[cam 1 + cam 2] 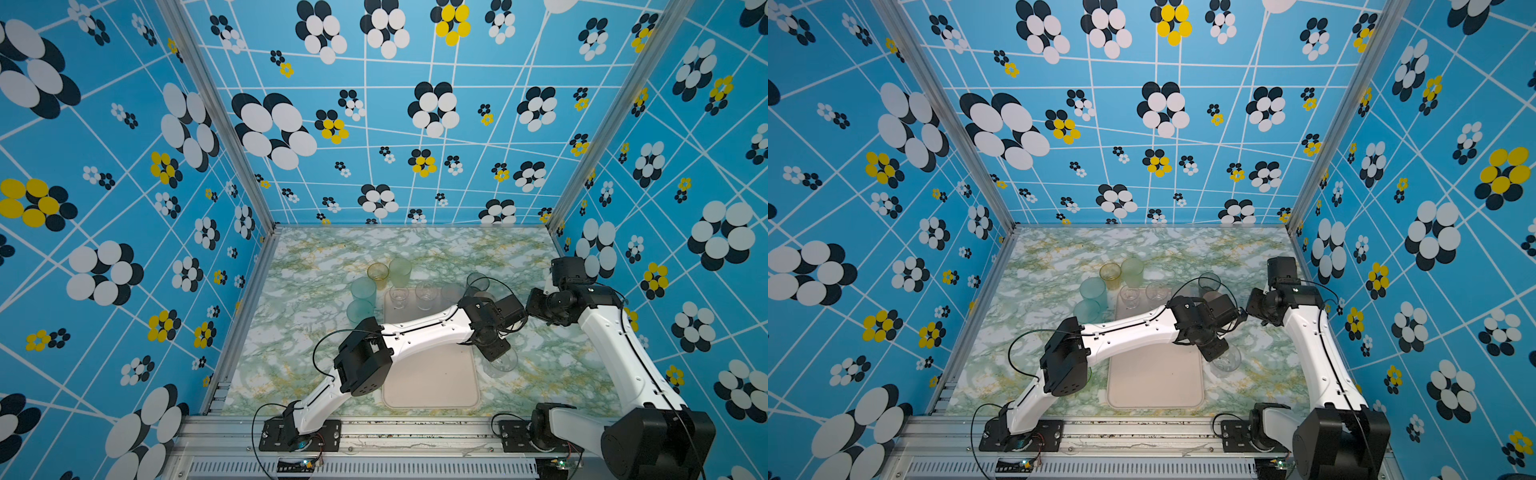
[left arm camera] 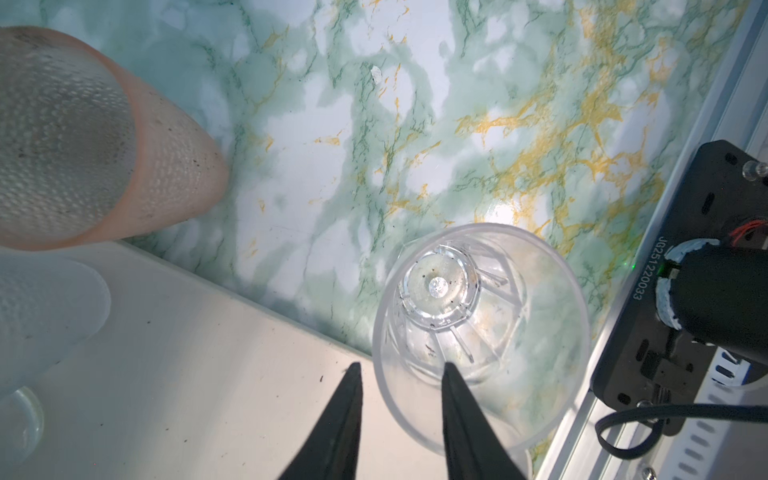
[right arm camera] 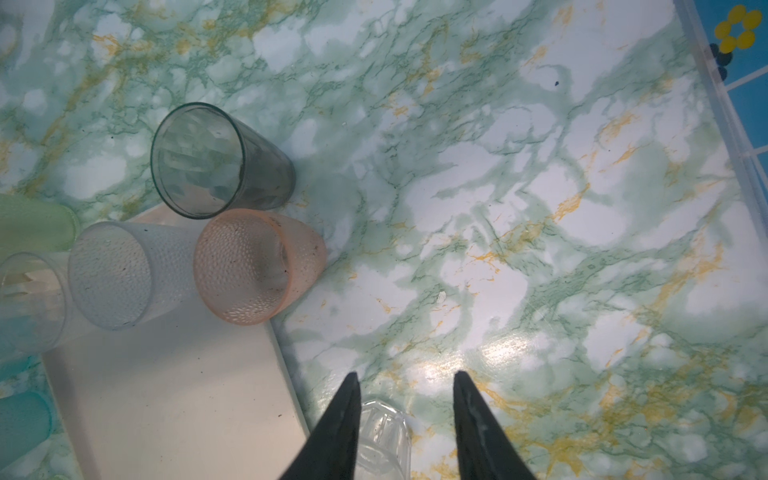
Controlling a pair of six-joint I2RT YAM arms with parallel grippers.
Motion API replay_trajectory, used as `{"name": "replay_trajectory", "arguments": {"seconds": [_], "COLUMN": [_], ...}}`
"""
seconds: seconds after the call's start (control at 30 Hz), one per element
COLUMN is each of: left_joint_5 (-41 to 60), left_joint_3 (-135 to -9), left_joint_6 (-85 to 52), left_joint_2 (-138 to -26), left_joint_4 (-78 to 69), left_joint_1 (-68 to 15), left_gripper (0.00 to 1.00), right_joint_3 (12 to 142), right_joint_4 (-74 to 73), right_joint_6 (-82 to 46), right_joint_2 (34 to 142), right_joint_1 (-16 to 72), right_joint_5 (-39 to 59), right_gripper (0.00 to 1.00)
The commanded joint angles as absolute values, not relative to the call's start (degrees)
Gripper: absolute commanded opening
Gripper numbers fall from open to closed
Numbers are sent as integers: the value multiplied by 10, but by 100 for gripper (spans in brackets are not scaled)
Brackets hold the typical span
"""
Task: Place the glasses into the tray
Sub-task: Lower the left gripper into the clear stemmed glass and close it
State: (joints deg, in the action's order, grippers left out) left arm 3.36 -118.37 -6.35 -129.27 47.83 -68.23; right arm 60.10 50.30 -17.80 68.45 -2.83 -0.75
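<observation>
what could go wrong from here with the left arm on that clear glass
The left pincer straddles the clear glass at its thin wall only, one finger inside, so it may slip or tip when lifted. The right pincer hangs open close to the left arm's wrist in a top view, so the arms may bump.

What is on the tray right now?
Two clear tumblers and a frosted tumbler stand at the tray's far end; the left arm hides a strip across its middle.
</observation>
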Motion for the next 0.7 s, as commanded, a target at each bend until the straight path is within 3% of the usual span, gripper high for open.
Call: {"name": "replay_trajectory", "arguments": {"seconds": [0.0, 0.67], "left_joint_5": [25, 37], "left_joint_3": [-1205, -1249], "left_joint_6": [-53, -46], "left_joint_2": [-1306, -1346], "left_joint_4": [496, 532], "left_joint_1": [-676, -673], "left_gripper": [34, 23], "right_joint_3": [591, 579], "right_joint_4": [504, 497], "right_joint_6": [-166, -156], "right_joint_2": [675, 672], "right_joint_1": [-33, -45], "right_joint_5": [1, 11], "right_gripper": [40, 40]}}
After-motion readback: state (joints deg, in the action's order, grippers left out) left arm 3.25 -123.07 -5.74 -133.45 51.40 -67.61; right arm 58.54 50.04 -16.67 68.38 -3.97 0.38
